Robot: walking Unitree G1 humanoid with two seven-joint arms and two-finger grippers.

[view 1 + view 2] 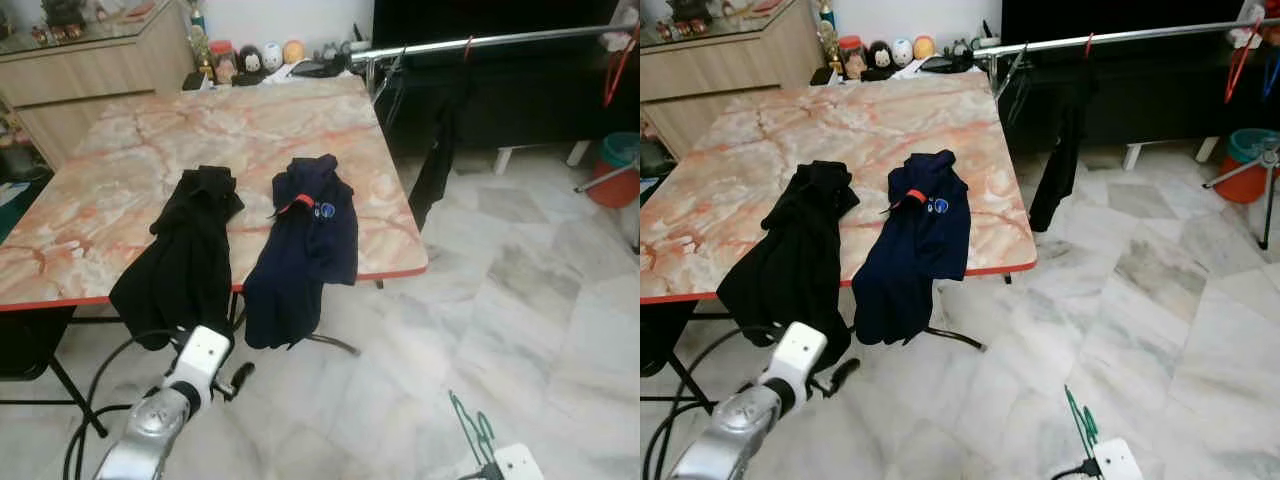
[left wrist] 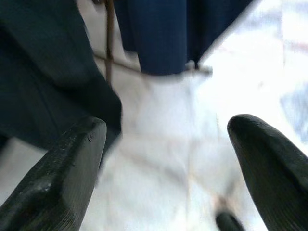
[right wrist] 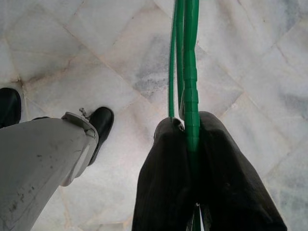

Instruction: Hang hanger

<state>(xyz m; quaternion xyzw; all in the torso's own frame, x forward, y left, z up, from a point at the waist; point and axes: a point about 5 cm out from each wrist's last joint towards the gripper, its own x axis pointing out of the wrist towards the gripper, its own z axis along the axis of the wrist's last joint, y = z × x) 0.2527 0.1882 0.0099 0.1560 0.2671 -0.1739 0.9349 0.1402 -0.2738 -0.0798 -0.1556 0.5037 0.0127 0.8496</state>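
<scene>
My right gripper (image 3: 190, 122) is shut on a green hanger (image 3: 185, 57), low at the right above the marble floor. The hanger's thin green wire (image 1: 470, 425) sticks up from that wrist in the left eye view. A metal clothes rail (image 1: 480, 42) runs across the back right, with a black garment (image 1: 440, 140) and a red hanger (image 1: 615, 70) on it. My left gripper (image 2: 166, 125) is open and holds nothing. It is raised by the table's front edge (image 1: 240, 378), in front of the draped clothes.
A marble-topped table (image 1: 120, 170) stands ahead to the left, with a black garment (image 1: 190, 250) and a navy garment (image 1: 305, 240) hanging over its front edge. Jars and figurines (image 1: 250, 60) line its far edge. A teal and orange bucket (image 1: 620, 165) sits at the far right.
</scene>
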